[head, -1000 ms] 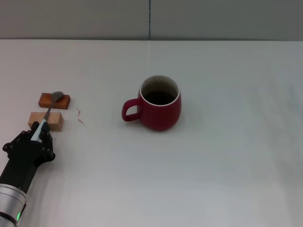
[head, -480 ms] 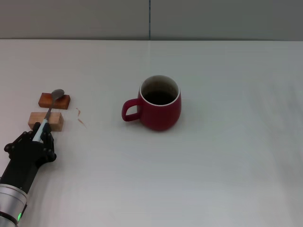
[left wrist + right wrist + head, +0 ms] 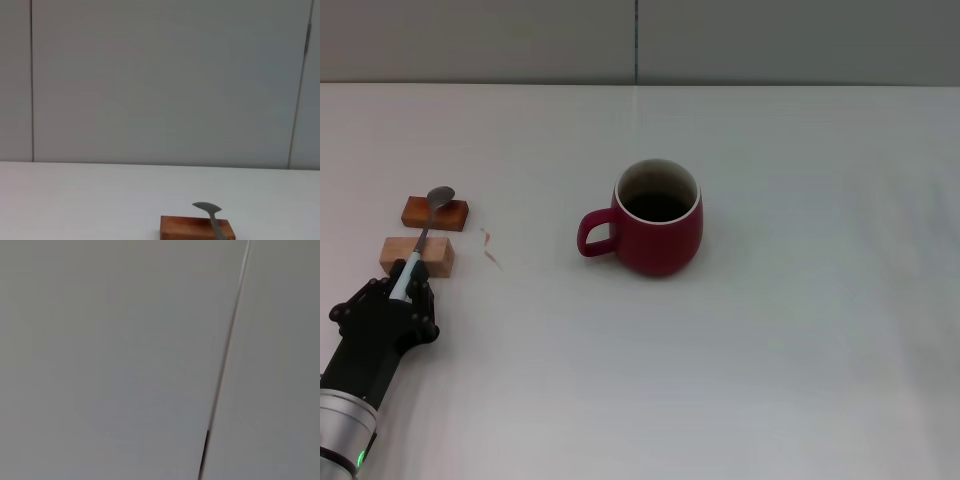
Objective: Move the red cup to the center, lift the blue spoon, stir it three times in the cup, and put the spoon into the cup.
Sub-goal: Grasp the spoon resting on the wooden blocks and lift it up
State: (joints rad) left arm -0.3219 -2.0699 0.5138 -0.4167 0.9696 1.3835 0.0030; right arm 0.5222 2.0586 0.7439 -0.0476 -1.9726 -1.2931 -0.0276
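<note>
The red cup (image 3: 660,218) stands upright near the middle of the table in the head view, handle toward the left. The blue spoon (image 3: 420,245) lies at the far left, its grey bowl just over a reddish wooden block (image 3: 435,212) and its stem crossing a pale wooden block (image 3: 417,256). My left gripper (image 3: 408,287) is shut on the spoon's light-blue handle, just in front of the pale block. In the left wrist view the blue spoon's bowl (image 3: 207,207) hovers slightly above the reddish block (image 3: 197,227). The right gripper is out of view.
A small reddish mark (image 3: 491,250) lies on the white table (image 3: 800,330) between the blocks and the cup. A grey wall (image 3: 770,40) runs along the table's far edge. The right wrist view holds only grey wall panels (image 3: 110,360).
The spoon's bowl has tipped up a little off the reddish block, with my left gripper staying closed on the handle. The cup has not moved.
</note>
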